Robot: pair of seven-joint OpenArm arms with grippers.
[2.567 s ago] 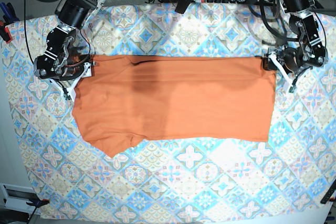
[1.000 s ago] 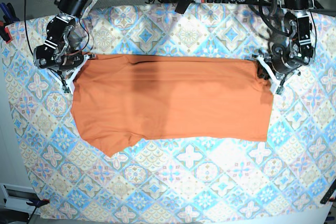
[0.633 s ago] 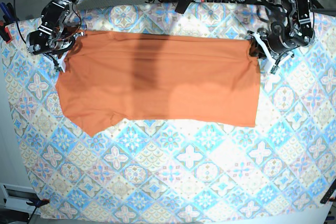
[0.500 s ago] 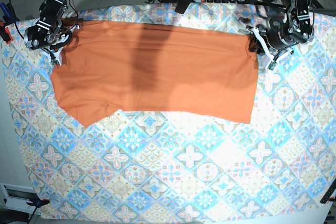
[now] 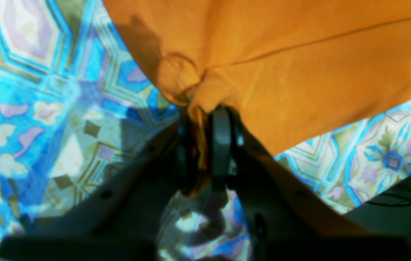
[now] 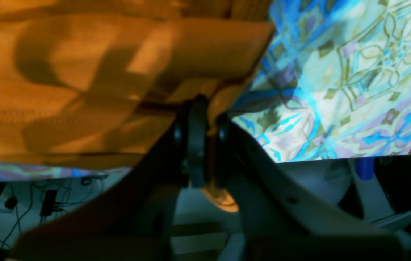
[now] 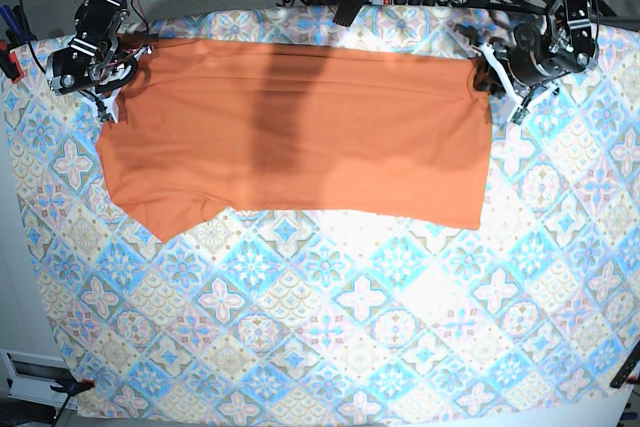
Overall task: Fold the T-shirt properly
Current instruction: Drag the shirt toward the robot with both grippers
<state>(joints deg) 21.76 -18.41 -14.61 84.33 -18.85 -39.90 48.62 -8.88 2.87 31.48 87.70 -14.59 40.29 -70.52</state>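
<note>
The T-shirt hangs stretched between the left gripper and right gripper, each pinching a top corner of it above the tablecloth, already halved lengthwise it seems, with the crosswise folds left to do.

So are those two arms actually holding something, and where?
Yes: the T-shirt, pinched at its two top corners, one by the left gripper, one by the right gripper.
</note>
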